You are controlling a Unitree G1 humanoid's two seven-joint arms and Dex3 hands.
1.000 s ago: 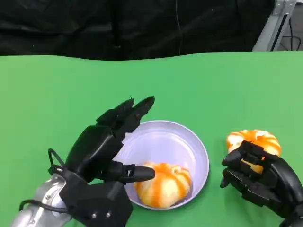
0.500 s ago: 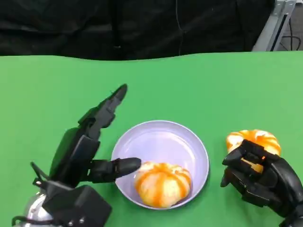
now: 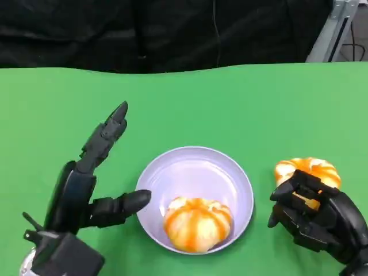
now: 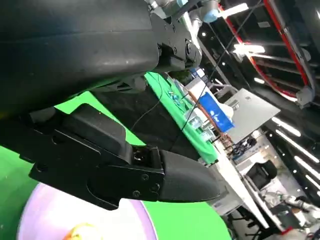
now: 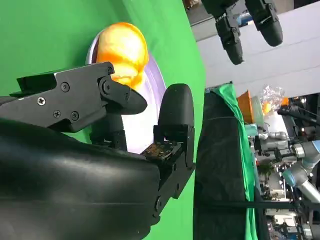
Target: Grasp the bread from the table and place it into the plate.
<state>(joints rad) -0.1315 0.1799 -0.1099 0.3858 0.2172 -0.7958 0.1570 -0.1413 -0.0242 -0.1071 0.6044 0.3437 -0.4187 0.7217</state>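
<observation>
Bread (image 3: 197, 223) in plate (image 3: 241, 184), left hand (image 3: 86, 184) spread empty, right hand (image 3: 316, 218) curled on second bread (image 3: 307, 169)

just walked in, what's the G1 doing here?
Bread into the plate. One bread already lies in the lavender plate. The left hand hangs open beside the plate's left rim, holding nothing. A second bread sits on the green table to the right of the plate, and the right hand sits just in front of it with fingers curled; whether it grips the bread, I cannot tell.
</observation>
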